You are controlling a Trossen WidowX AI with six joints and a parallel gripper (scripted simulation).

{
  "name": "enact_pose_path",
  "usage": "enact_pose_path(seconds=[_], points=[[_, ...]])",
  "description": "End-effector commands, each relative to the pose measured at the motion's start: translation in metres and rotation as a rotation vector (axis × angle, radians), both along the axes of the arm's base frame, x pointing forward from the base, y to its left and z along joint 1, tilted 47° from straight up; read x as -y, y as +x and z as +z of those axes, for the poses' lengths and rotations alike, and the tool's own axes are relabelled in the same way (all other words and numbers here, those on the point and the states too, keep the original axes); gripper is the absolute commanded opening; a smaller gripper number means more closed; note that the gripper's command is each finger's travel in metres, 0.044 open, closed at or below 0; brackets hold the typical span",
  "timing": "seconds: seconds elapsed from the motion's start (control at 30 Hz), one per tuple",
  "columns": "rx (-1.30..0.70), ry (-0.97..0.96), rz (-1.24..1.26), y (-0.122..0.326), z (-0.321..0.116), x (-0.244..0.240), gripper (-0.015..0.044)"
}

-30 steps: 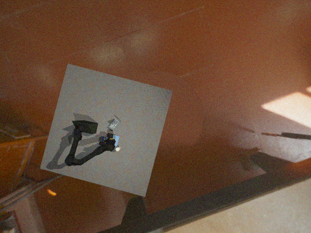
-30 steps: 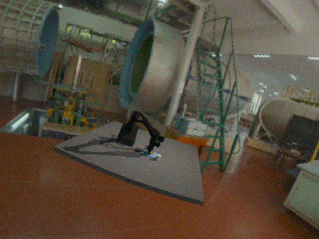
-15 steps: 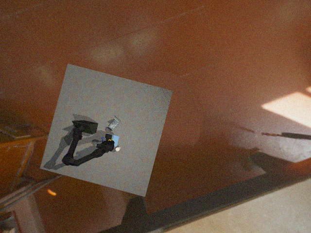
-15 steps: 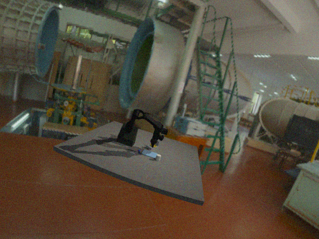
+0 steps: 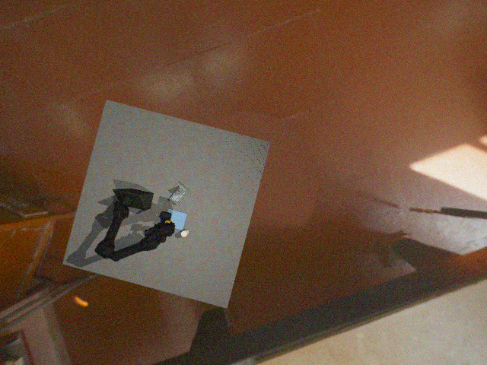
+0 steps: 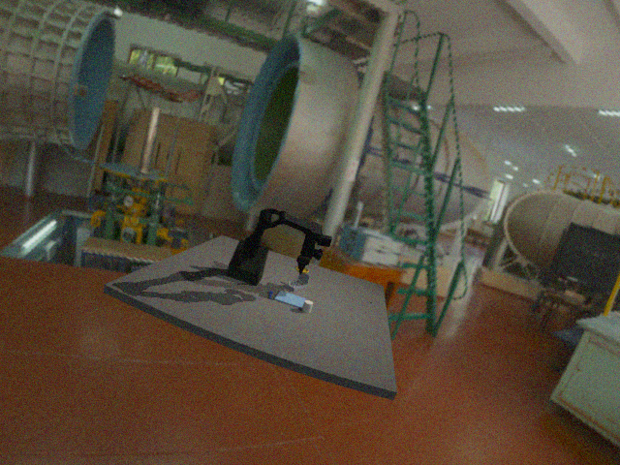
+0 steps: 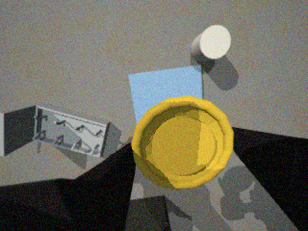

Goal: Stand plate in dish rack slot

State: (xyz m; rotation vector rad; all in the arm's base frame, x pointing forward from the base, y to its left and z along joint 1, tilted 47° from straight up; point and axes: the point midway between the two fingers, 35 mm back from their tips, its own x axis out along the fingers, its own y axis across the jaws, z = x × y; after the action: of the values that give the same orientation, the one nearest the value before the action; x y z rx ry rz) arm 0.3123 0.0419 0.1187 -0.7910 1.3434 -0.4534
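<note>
Plate [image 5: 169, 221] [image 6: 304, 270] [image 7: 225, 144], yellow and round, is pinched across its rim by the pincer [image 5: 169, 222] [image 6: 303, 264] [image 7: 180, 141], lower centre of the wrist view, and looks lifted off the surface [image 5: 204, 169] [image 6: 330, 330] [image 7: 87, 48], its open face towards the camera; the grip seems to bear on two opposite sides of a smooth curved rim, so the plate might pivot or slip if the wrist turns sharply to bring it on edge; the dish rack [image 5: 179, 193] [image 6: 300, 280] [image 7: 72, 132], left of the frame in the wrist view and just above the arm's tip in the top view, is small and its slots look narrow, so a slightly wrong angle could land the rim on a rail and shove the rack along instead of dropping between; letting go while the plate leans or sits too high could tip it out, and fingers this far apart may brush the rails on the way in or out; a low swing could also catch the white cylinder [image 5: 184, 233] [image 6: 307, 306] [image 7: 215, 42], upper right in the wrist view beside the blue square [image 5: 179, 219] [image 6: 290, 299] [image 7: 166, 89]; as for containers, the rack shows no dish in it, and the plate's shallow hollow holds only shadow and light
</note>
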Motion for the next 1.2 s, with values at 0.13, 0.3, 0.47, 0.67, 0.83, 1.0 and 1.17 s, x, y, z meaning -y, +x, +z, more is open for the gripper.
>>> enact_pose_path(seconds=[0.13,0.3,0.47,0.67,0.83,1.0,1.17], points=[[-0.037,-0.011,0.031,-0.004,0.006,-0.01,0.0],[-0.158,-0.042,0.15,-0.008,0.001,-0.015,0.0],[-0.28,-0.074,0.269,-0.013,-0.005,-0.02,0.0],[-0.425,-0.112,0.412,-0.018,-0.012,-0.025,0.0],[-0.546,-0.145,0.531,-0.023,-0.017,-0.029,0.0],[-0.666,-0.178,0.65,-0.028,-0.022,-0.033,0.0],[-0.787,-0.211,0.769,-0.033,-0.028,-0.037,0.0]])
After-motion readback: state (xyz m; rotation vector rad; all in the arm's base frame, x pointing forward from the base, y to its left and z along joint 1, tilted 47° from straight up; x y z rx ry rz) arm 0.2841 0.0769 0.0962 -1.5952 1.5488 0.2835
